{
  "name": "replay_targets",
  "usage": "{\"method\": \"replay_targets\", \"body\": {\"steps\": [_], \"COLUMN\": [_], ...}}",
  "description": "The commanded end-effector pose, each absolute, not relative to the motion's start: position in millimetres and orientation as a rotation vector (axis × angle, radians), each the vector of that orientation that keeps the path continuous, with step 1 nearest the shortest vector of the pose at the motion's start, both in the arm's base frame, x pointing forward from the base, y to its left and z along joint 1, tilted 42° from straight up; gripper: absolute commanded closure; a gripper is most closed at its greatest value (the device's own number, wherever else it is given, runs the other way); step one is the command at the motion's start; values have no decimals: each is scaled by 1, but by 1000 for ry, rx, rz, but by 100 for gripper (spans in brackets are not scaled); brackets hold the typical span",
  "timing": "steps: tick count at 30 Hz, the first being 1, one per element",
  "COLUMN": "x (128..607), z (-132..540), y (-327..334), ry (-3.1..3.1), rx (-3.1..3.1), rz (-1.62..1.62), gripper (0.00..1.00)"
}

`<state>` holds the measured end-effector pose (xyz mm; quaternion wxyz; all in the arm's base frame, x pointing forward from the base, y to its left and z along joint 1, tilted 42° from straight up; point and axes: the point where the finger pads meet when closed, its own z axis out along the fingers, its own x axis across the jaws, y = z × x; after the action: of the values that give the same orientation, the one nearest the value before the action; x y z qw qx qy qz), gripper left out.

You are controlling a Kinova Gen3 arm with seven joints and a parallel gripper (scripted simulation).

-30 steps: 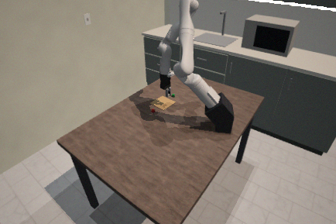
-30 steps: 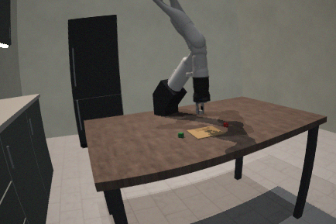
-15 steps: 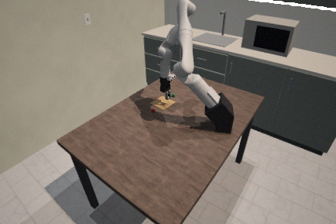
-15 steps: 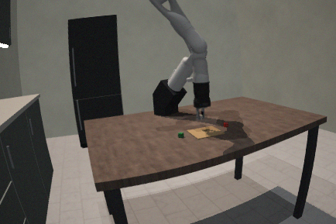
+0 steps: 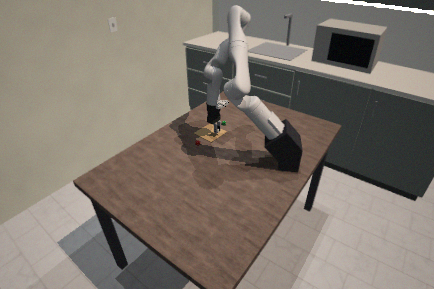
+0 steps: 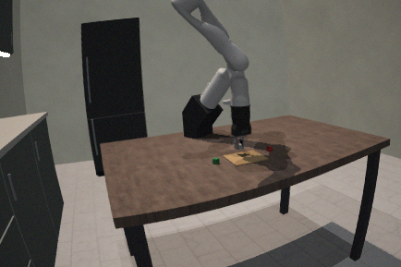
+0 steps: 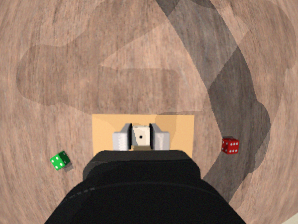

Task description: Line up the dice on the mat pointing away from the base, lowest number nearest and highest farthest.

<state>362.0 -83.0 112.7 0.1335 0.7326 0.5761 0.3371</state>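
A small tan mat lies flat on the wooden table; it also shows in the top view (image 5: 210,134) and the exterior view (image 6: 246,157). My gripper (image 7: 140,132) hangs just above the mat and is shut on a white die (image 7: 141,137) held between the two grey fingers. A green die (image 7: 61,160) lies on the table to the left of the mat, off it, and shows in the exterior view (image 6: 215,161). A red die (image 7: 230,145) lies on the table to the right of the mat, in the arm's shadow; it shows in the top view (image 5: 198,142).
The robot's dark base (image 5: 285,145) stands on the table behind the mat. The table edges are far from the mat. A counter with a sink and a microwave (image 5: 350,45) stands beyond the table.
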Motion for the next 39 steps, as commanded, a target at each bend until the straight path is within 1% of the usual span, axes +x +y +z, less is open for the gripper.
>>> {"method": "replay_targets", "body": {"steps": [1,12,39], "x": [366,374,374], "z": [109,102,101], "y": [-77,-75,-75], "ry": [1682,1679,1679], "rx": [2122,2123,2123], "rz": [988,989,988], "gripper": [60,60,60]}}
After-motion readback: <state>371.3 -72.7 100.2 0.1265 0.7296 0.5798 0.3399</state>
